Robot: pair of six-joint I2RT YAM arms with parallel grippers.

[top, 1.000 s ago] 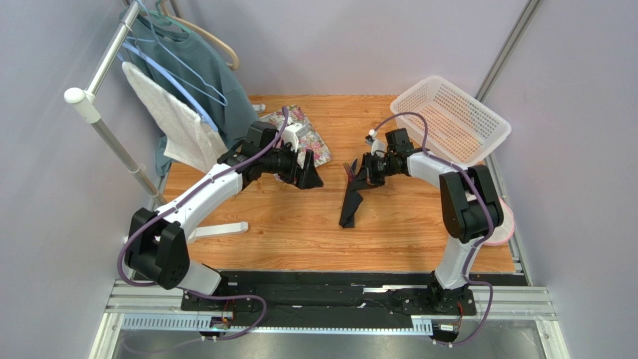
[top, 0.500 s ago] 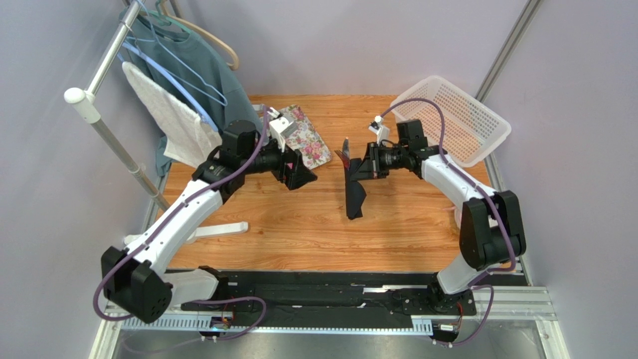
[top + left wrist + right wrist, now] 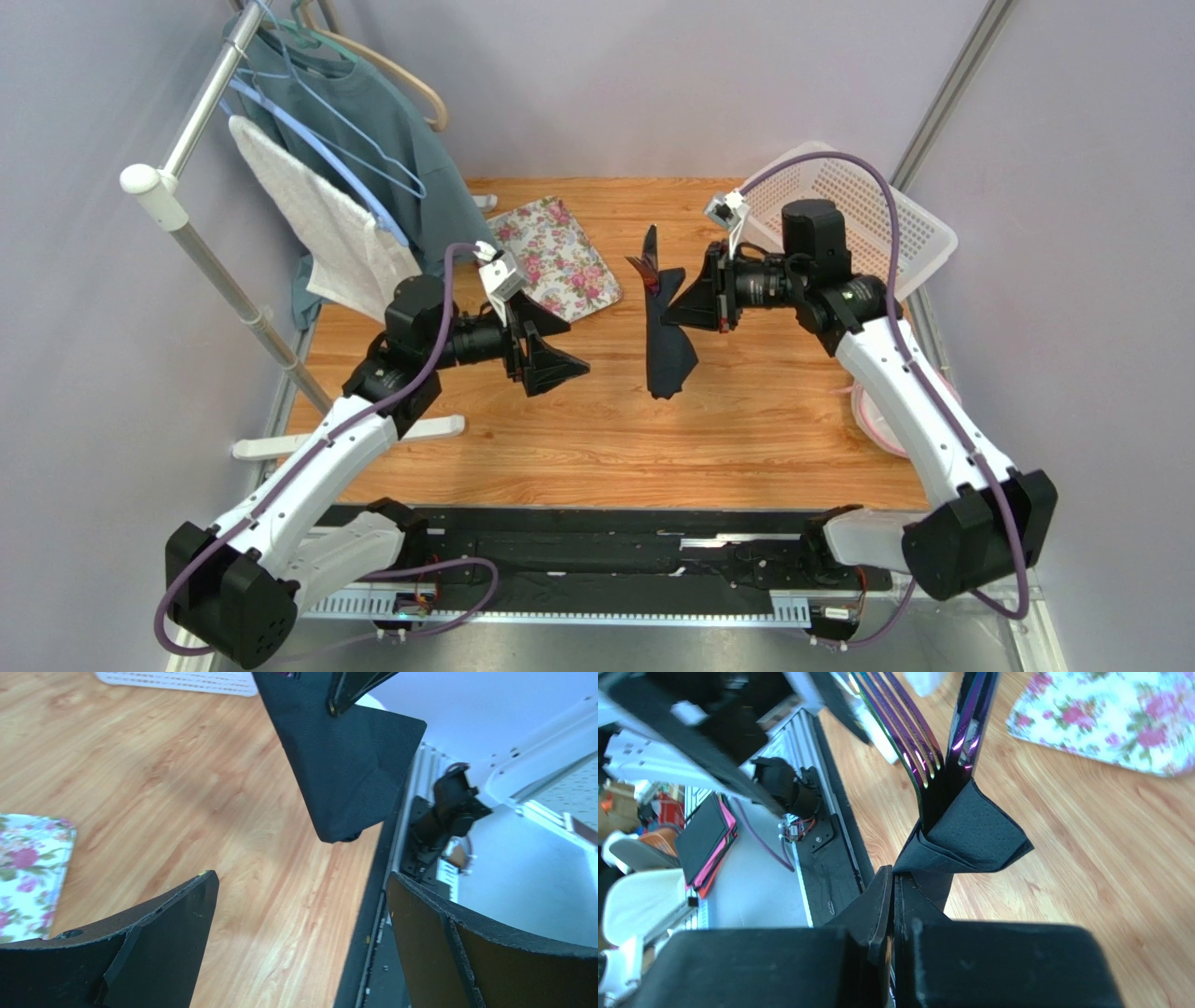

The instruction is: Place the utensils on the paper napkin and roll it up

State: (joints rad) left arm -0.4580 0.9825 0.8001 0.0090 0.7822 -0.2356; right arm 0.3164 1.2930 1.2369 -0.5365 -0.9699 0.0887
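Nearest, the left gripper (image 3: 565, 347) stands spread wide, its two matte black, wedge-shaped fingers (image 3: 165, 941) holding nothing. It faces the bundle across a stretch of bare wood-grain table (image 3: 561, 434).

Opposite it, the right gripper (image 3: 891, 882) has its flat black fingers pressed together, pinching a fold of the paper napkin (image 3: 669, 357). The napkin is thin, black and finely dimpled. It is wrapped into a loose cone that droops below this claw to a soft point.

The fork (image 3: 899, 721) rises out of the wrap above the claw, with slim glossy tines of iridescent purple. Just beside it stands a narrow flat blade, likely the knife (image 3: 976, 707), though its sheen reads purple here as well.

Beyond the left claw lies a rectangular floral tray (image 3: 558, 259), printed with pink roses on white. Behind the right claw sits a white perforated plastic basket (image 3: 856, 210). On the far side of the left arm, a white towel (image 3: 323, 224) and a teal shirt (image 3: 407, 154) hang on a rack.
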